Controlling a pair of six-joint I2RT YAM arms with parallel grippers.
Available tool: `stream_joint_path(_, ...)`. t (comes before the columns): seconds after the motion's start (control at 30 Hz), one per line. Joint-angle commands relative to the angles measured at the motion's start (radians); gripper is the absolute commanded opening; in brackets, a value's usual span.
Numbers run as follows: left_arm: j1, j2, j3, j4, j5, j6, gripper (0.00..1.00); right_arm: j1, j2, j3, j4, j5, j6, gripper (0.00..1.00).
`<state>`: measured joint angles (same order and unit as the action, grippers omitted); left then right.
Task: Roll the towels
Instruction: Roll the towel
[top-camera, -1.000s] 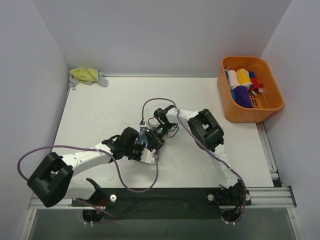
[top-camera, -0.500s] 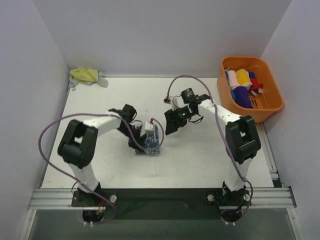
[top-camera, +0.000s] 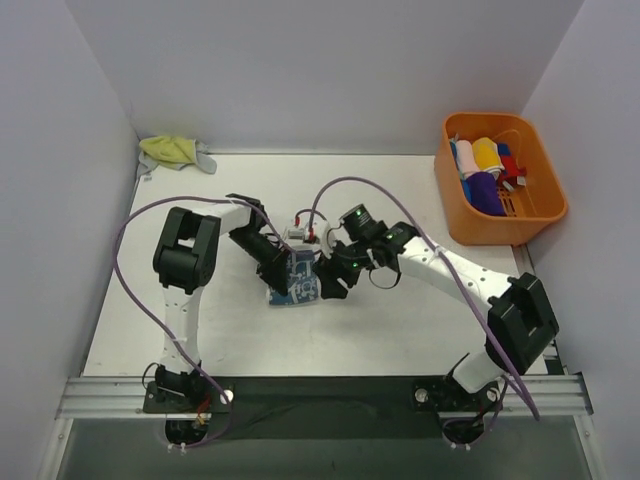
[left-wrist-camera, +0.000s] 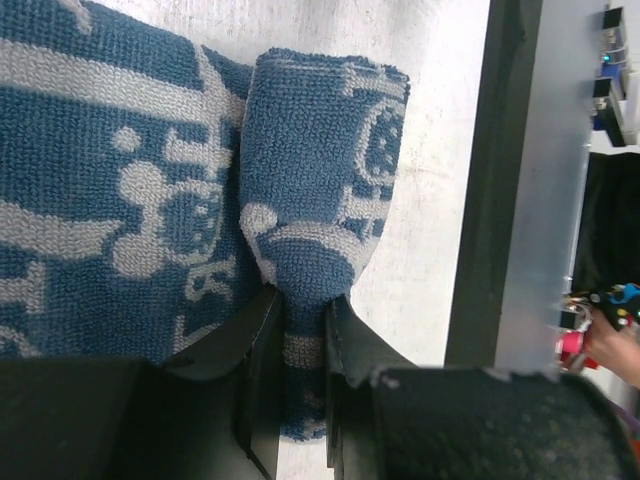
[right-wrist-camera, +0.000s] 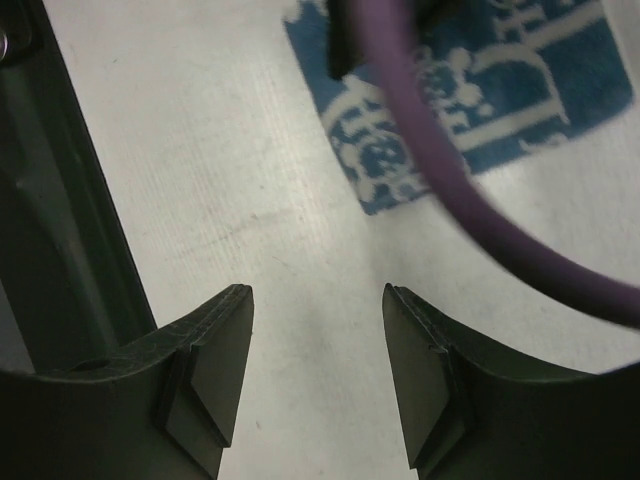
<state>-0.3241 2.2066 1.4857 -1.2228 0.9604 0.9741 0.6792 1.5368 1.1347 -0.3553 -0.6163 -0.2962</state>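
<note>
the blue-and-white towel (top-camera: 297, 288) lies about mid table (top-camera: 190, 210), mostly flat, with one edge turned up into a fat little roll. the left gripper (left-wrist-camera: 303, 318) has that rolled end pinched between its fingers, closed down narrow on the cloth, and you can see the terry bunching at the pinch. the right gripper (right-wrist-camera: 315, 300) is just beside the towel on its right, fingers parted about halfway with nothing between them. there's only bare table under it, and the towel's corner is a bit ahead. a purple cable (right-wrist-camera: 430, 170) cuts across its view.

my read: this is early in the first roll. to do it well i'd hold the pinch firm and low and turn the wrist so the roll goes over the flat part, not drag the whole towel along. the free gripper should pin the flat part down and steer clear of that cable. a pinch at one end only tends to make a cone, so watch for that.

the yellow-green towel (top-camera: 172, 150) is bunched in the far left corner, well apart from both arms. the orange basket (top-camera: 447, 200) at far right has rolled cloths in it.
</note>
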Motion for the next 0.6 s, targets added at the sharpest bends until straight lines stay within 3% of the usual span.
stream_joint_path(0.0,0.002,0.087,0.034,-0.027,-0.147,0.069,0.08,0.094,0.011,0.017,0.029,0.121,-0.073,0.55)
stream_joint_path(0.27,0.01,0.185,0.137,-0.115,-0.149,0.081,0.12,0.264,0.134,0.068,0.133,0.369,-0.239,0.61)
stream_joint_path(0.47,0.01,0.222,0.185,-0.159,-0.141,0.09,0.14,0.322,0.258,0.065,0.242,0.44,-0.351,0.63)
stream_joint_path(0.57,0.01,0.232,0.197,-0.17,-0.141,0.097,0.14,0.326,0.302,0.066,0.249,0.425,-0.369,0.58)
